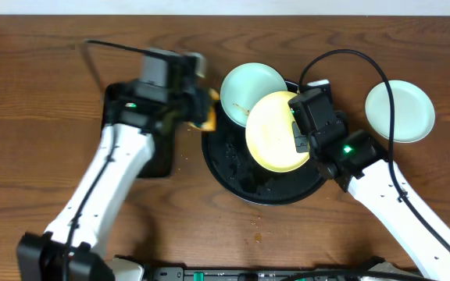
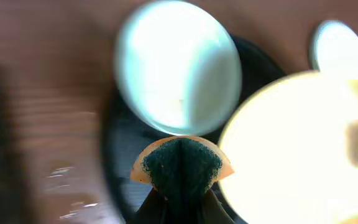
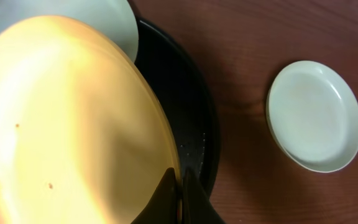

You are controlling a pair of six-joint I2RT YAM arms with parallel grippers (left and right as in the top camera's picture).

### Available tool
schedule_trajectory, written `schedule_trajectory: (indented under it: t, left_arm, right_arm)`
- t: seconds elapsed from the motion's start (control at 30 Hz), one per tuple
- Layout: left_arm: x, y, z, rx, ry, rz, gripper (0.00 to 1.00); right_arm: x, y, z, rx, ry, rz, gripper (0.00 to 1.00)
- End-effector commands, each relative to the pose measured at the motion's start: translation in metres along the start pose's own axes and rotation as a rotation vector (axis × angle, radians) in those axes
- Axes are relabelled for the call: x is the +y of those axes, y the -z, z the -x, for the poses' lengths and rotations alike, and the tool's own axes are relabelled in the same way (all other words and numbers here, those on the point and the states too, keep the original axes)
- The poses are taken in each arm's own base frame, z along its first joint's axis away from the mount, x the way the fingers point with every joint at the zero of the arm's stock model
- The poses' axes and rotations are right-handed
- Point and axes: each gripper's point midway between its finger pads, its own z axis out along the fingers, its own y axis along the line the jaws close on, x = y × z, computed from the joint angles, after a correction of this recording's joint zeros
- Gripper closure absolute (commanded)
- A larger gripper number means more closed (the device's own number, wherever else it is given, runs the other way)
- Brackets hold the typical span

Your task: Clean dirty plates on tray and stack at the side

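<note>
Underneath, wooden table (image 1: 37,78) bears black tray (image 1: 229,168).

The yellow plate (image 1: 276,133), gripped by the right pincer (image 3: 180,198), is hanging tilted over part of the round tray (image 1: 229,168). A mint plate (image 1: 252,92) is blocking its far rim, and the sponge (image 2: 180,163) in the left pincer (image 1: 205,119) is crowding its left rim. Bare worktop (image 1: 37,78) is lying open far left and in front of the tray.

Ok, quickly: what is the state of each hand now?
Left hand: closed, holding the orange sponge with a dark green scrubbing face.
Right hand: closed on the rim of the pale yellow round plate.
</note>
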Motion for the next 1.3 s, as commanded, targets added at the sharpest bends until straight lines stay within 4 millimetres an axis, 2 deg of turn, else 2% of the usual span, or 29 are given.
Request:
schedule_trajectory:
  t: [0.0,0.13,0.27,0.47,0.6,0.8,1.0,1.27]
  left_arm:
    - [-0.051,-0.026,-0.025,0.079,-0.079,-0.097,0.93]
    - [-0.09,-0.032,-0.04,0.102,-0.159,-0.158,0.93]
    - [-0.116,-0.036,-0.046,0.093,-0.213,-0.204,0.92]
    - [-0.142,-0.036,-0.052,0.081,-0.263,-0.253,0.93]
    - [-0.151,-0.036,-0.06,0.098,-0.278,-0.272,0.93]
    - [-0.154,-0.042,-0.067,0.121,-0.286,-0.273,0.93]
    - [-0.151,-0.056,-0.068,0.124,-0.288,-0.262,0.93]
    - [-0.124,-0.08,-0.063,0.104,-0.283,-0.125,0.93]
  right_arm:
    - [-0.001,0.006,0.015,-0.034,-0.047,0.006,0.99]
    - [-0.003,0.011,0.022,-0.051,-0.051,-0.001,0.99]
    - [-0.001,0.015,0.026,-0.053,-0.054,0.019,0.99]
    - [-0.009,0.015,0.026,-0.041,-0.089,0.005,0.99]
    - [-0.014,0.016,0.031,-0.05,-0.103,0.0,0.99]
    - [-0.014,0.027,0.046,-0.085,-0.116,0.013,0.99]
    - [-0.008,0.032,0.046,-0.072,-0.113,0.06,0.99]
    - [-0.012,0.041,0.047,-0.088,-0.119,0.065,0.99]
